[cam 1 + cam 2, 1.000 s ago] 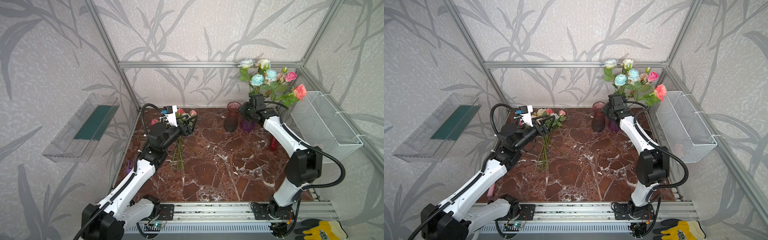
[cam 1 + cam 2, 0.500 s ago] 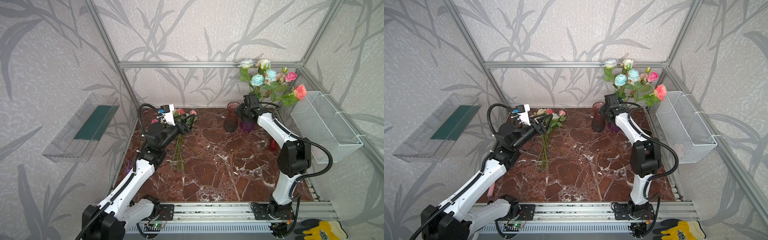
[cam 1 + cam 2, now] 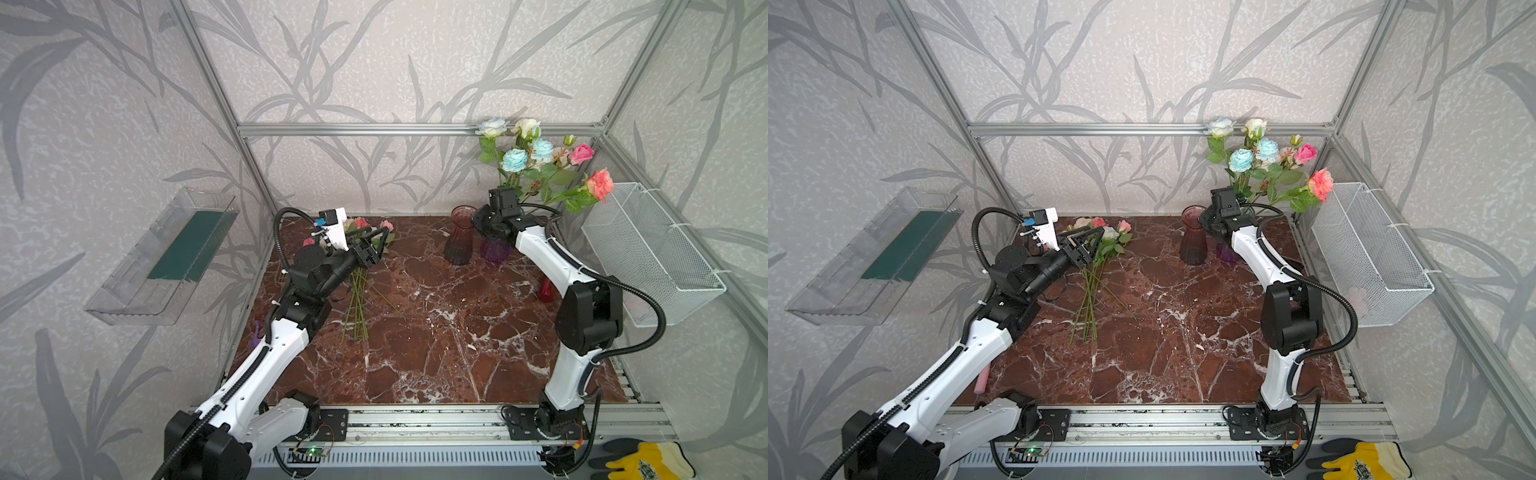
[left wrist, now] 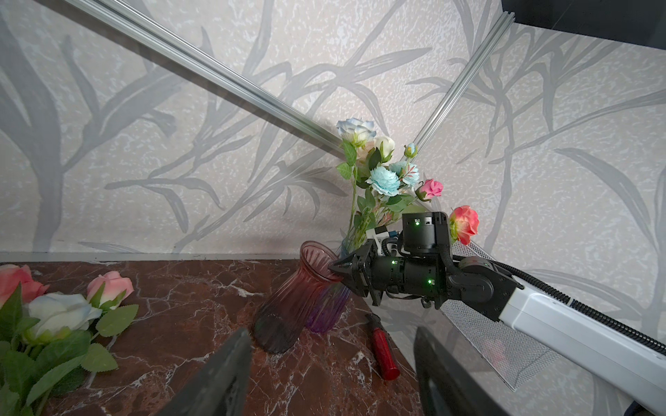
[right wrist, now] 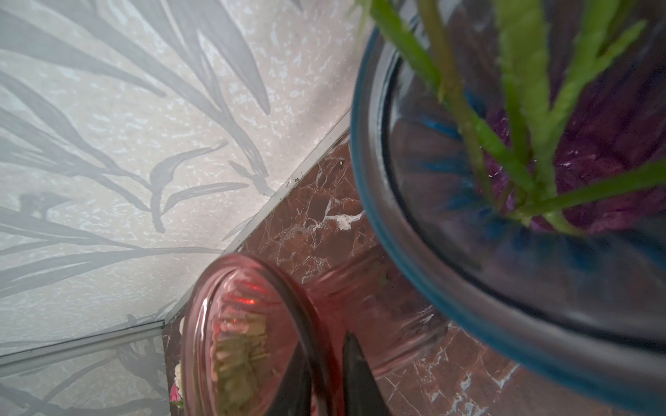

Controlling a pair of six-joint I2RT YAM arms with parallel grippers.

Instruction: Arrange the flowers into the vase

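roses in two lots. the lying bunch (image 4: 59,317) rests on the left half of the marbled bench (image 3: 436,357), pink, peach and white heads toward the back wall, bare stem ends toward the front. the left fingers (image 4: 223,374) hang over the head end of that bunch, spread wide and holding nothing; whether they brush a leaf cannot be told. the standing bunch (image 3: 515,160), pale blue, cream, pink and coral, is upright in the blue and purple vase (image 3: 494,251) at the back right corner, its green stems meeting at the bottom of the glass in the right wrist view. just beside that vase, toward the middle of the bench, stands the ribbed red vase (image 3: 459,241). the right fingers (image 4: 351,263) are pinched narrow on its rim, on the side nearest the blue and purple vase: the right wrist view shows one dark finger inside the mouth and one outside, the glass edge between them. a small red object (image 4: 383,354) lies on the bench near the right edge, apart from both vases. a wire basket (image 3: 652,253) hangs on the right wall and a clear tray (image 3: 137,303) on the left wall.
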